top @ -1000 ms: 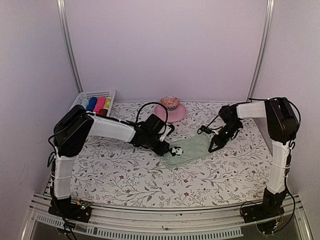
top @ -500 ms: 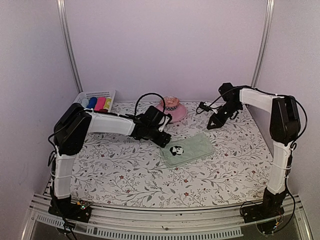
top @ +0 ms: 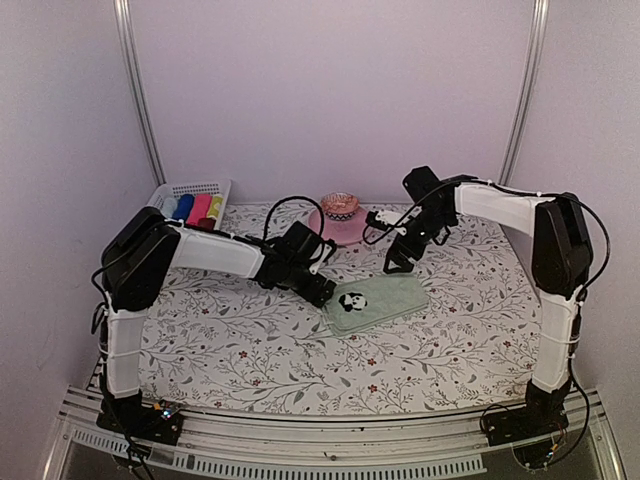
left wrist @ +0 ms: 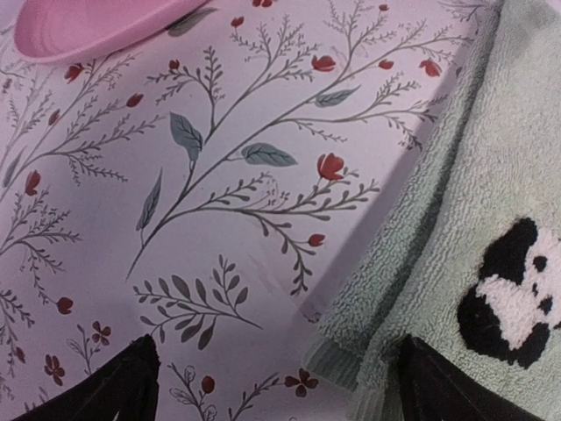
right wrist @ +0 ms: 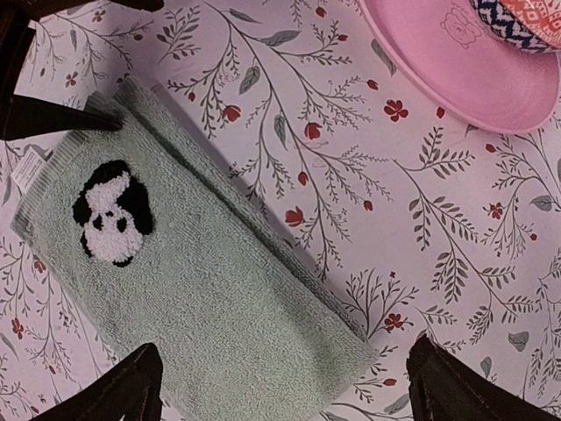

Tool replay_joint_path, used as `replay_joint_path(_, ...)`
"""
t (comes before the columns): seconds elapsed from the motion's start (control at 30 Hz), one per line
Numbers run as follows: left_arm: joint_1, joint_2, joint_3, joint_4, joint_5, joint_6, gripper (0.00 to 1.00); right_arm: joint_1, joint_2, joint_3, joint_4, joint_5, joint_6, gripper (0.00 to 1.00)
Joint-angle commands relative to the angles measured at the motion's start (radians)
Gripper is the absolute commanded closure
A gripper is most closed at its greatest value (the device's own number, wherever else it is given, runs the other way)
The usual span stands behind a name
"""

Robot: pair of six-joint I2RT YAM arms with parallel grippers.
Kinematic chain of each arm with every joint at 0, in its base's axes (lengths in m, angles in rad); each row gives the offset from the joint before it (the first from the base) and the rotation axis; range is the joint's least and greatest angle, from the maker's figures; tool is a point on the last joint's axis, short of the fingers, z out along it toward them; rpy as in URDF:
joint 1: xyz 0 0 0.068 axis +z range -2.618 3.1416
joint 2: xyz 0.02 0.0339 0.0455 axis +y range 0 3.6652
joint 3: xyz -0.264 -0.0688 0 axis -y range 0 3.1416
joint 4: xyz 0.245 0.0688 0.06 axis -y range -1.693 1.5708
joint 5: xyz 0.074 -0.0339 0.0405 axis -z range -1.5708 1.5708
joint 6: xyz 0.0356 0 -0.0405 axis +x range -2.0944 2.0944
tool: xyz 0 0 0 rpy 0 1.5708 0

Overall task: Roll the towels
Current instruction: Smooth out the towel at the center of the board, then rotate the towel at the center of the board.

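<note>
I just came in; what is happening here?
Two robot arms reach toward a pale green towel with a panda motif. It lies folded flat on the floral table cover, not yet rolled. Both grippers are open and hold nothing: the left gripper is low at the panda end, the right gripper hangs above the towel's far edge, near the pink plate.

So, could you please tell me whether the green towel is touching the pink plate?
Apart. The right wrist view shows bare floral cover between the green towel and the pink plate.
</note>
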State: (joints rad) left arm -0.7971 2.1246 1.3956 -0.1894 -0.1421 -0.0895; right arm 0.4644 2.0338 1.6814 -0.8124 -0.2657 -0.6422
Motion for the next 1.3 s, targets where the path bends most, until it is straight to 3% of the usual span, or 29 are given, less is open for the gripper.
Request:
replay_joint_path(0.0, -0.011, -0.014, 0.010, -0.033, -0.020, 0.013, 0.05, -0.016, -0.076, -0.051, 0.070, 0.051, 0.028, 0.01)
replay_joint_path(0.23, -0.025, 0.111, 0.116, -0.068, -0.152, 0.056, 0.05, -0.017, -0.149, -0.117, 0.167, 0.168, 0.053, 0.01)
replay_joint_path(0.47, -0.034, 0.278, 0.345, -0.061, -0.280, 0.116, 0.04, -0.057, -0.210, -0.165, 0.256, 0.278, 0.100, 0.01)
replay_joint_path(0.67, -0.039, 0.398, 0.624, -0.012, -0.321, 0.117, 0.03, -0.130, -0.287, -0.269, 0.351, 0.282, 0.070, 0.01)
replay_joint_path(0.77, -0.040, 0.399, 0.681, 0.009, -0.295, 0.087, 0.03, -0.162, -0.297, -0.293, 0.354, 0.216, 0.073, 0.01)
replay_joint_path(1.03, -0.039, 0.129, 0.454, 0.116, -0.268, 0.047, 0.03, -0.167, -0.205, -0.297, 0.249, 0.237, -0.035, 0.01)
replay_joint_path(1.27, -0.055, -0.128, 0.089, 0.200, -0.239, -0.006, 0.03, -0.157, -0.199, -0.329, 0.234, 0.266, -0.111, 0.01)
